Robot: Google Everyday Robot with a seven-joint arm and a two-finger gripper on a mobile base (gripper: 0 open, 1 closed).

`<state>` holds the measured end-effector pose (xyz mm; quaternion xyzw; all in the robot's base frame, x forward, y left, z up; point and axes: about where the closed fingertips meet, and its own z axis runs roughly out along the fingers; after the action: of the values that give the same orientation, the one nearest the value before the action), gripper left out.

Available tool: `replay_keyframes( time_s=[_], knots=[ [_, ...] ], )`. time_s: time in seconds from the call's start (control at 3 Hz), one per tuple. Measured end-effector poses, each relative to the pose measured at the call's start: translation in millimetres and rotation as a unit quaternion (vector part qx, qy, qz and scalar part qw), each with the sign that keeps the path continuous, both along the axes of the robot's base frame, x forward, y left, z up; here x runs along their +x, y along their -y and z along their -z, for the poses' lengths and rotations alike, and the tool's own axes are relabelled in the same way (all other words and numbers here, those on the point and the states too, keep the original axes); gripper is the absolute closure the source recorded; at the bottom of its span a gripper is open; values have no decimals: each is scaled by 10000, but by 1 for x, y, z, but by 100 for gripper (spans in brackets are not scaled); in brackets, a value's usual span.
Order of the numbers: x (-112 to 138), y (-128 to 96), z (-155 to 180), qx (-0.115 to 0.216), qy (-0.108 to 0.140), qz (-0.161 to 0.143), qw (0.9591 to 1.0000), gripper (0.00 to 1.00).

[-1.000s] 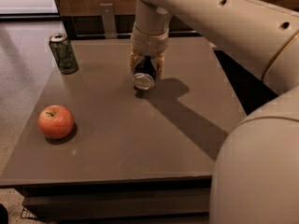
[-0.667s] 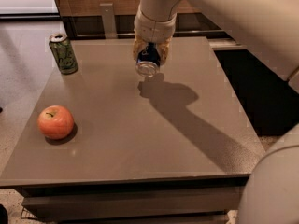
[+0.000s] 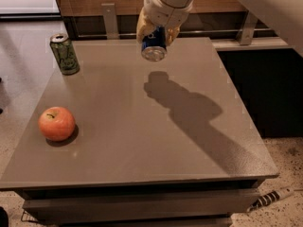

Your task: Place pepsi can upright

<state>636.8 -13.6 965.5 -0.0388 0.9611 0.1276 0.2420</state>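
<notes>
The pepsi can [image 3: 153, 45] is dark blue with a silver end. It hangs in the air above the back middle of the grey table [image 3: 142, 141], tilted with its silver end toward the camera. My gripper [image 3: 155, 34] is shut on the pepsi can, with yellowish fingers [image 3: 142, 30] on either side of it. The can's shadow falls on the tabletop below and to the right.
A green can [image 3: 65, 54] stands upright at the table's back left corner. A red apple [image 3: 57, 123] lies near the left front edge. A wooden wall with metal brackets [image 3: 110, 19] runs behind the table. A power strip [image 3: 272, 197] lies on the floor at the right.
The gripper has lifted the pepsi can off the tabletop and raised it toward the back; its shadow has separated from it.
</notes>
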Motion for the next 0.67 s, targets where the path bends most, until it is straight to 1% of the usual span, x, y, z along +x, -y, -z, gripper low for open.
replay_keyframes(
  time_s=[0.33, 0.67],
  knots=[
    [-2, -6, -14, -16, 669, -671, 9955, 100],
    [-7, -17, -20, -164, 1401, -1413, 9799, 100]
  ],
)
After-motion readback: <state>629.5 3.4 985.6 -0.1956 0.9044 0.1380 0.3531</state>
